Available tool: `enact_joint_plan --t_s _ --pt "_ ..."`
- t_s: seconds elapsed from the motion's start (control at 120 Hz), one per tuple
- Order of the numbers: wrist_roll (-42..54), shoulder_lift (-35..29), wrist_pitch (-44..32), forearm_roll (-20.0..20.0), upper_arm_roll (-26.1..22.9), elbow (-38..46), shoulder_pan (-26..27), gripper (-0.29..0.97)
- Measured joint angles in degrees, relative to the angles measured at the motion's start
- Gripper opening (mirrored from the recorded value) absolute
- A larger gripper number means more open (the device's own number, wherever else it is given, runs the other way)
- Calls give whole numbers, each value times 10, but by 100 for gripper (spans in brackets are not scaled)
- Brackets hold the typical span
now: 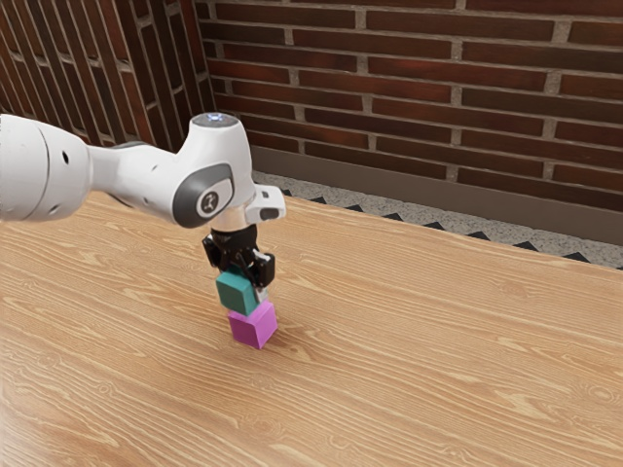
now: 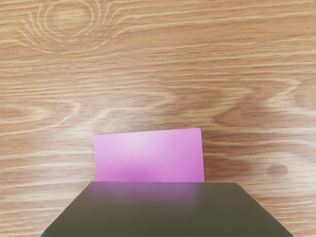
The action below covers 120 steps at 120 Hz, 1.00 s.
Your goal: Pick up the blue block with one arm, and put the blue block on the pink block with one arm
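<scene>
The blue block (image 1: 237,293), teal in this light, is directly over the pink block (image 1: 253,326) near the middle of the wooden table (image 1: 438,341). Its underside is still above the pink block's top, slightly offset toward the exterior view's left. My gripper (image 1: 242,279) comes straight down on the blue block and is shut on its upper part, with one black finger (image 1: 261,276) showing at its side. In the wrist view the blue block (image 2: 165,210) is a dark slab just under my hand, and part of the pink block (image 2: 148,155) shows beyond it.
A brick wall (image 1: 419,88) runs behind the table's far edge, with a strip of speckled floor (image 1: 506,229) between. Bare wood lies on all sides of the two blocks.
</scene>
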<state>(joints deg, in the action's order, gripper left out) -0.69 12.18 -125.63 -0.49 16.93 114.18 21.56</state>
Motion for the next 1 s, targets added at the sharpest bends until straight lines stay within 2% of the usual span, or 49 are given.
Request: enact_joint_plan --t_s 0.533,0.592,0.742,1.0 --pt "22 24 0 -4 0 -12 -2 33" --pt "24 24 0 -5 0 -12 -2 42" --pt "32 24 0 -9 0 -12 -2 54" --pt "43 24 0 -10 0 -12 -3 64"
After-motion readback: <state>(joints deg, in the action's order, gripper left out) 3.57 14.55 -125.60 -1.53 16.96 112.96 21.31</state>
